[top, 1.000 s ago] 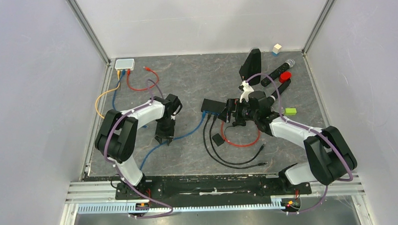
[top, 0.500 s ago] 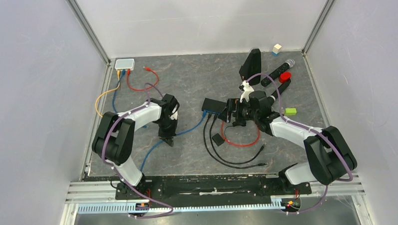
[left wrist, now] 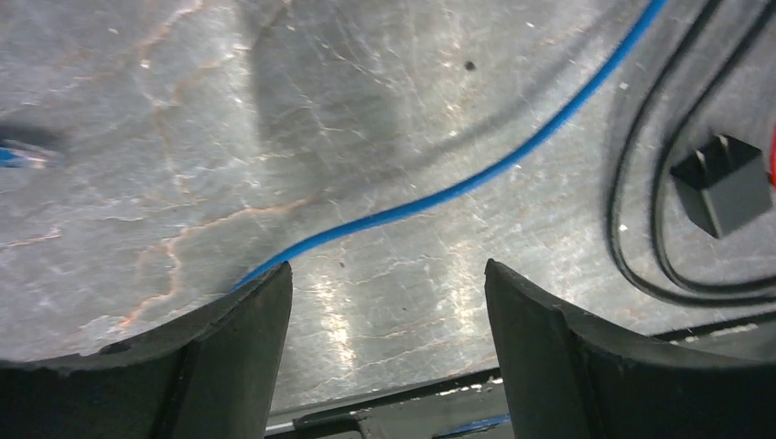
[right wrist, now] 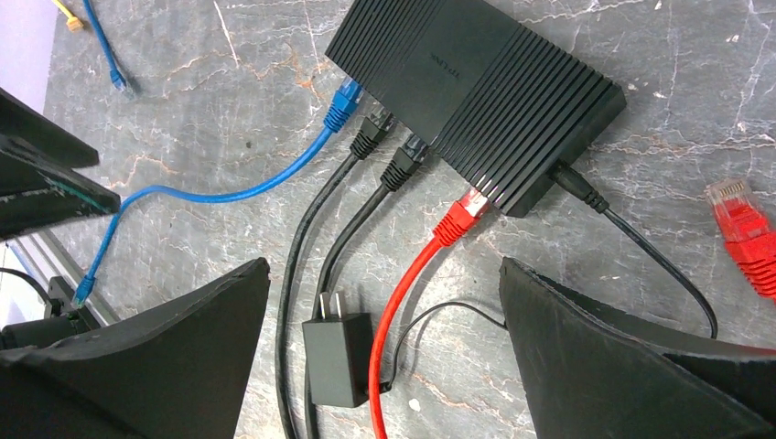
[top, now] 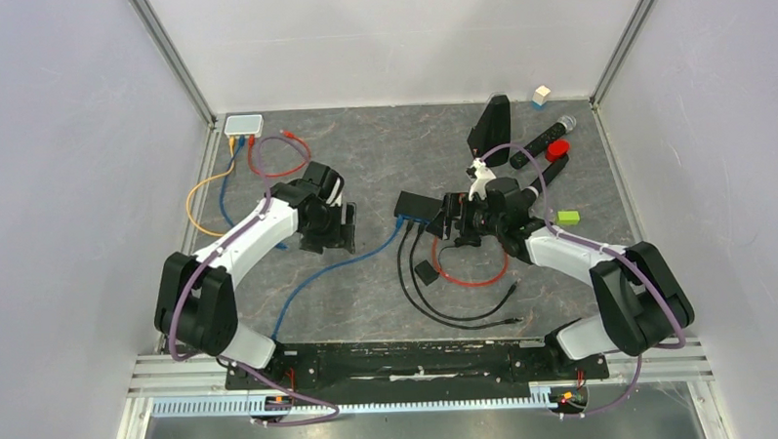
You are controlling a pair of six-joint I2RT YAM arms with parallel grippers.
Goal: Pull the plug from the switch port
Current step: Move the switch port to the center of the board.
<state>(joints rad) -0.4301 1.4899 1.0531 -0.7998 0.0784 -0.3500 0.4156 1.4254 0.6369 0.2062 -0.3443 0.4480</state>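
The black switch point(right wrist: 476, 91) lies near the middle of the table point(top: 383, 151). Four plugs sit in a row along its near edge: a blue plug point(right wrist: 343, 102) at the left end, two black plugs point(right wrist: 371, 137) in the middle and a red plug point(right wrist: 462, 215) at the right end. All four are seated in their ports. The right gripper point(top: 454, 222) is just right of the switch. Its fingers point(right wrist: 165, 357) are spread wide and hold nothing. In its wrist view the row of plugs shows in the gap ahead of the fingertips, and neither finger touches a plug. The black plugs are nearest the middle of that gap. A black power adapter point(right wrist: 337, 357) lies on the table near the plugs, and a loose red plug point(right wrist: 746, 229) lies to the right of the switch. The blue cable point(top: 314, 276) runs left and nearer from the blue plug. The left gripper point(top: 341, 229) is well left of the switch, parted and empty. In its own wrist view this cable point(left wrist: 439, 192) crosses the table in front of its fingers. A white box point(top: 243, 124) sits in the far left corner.
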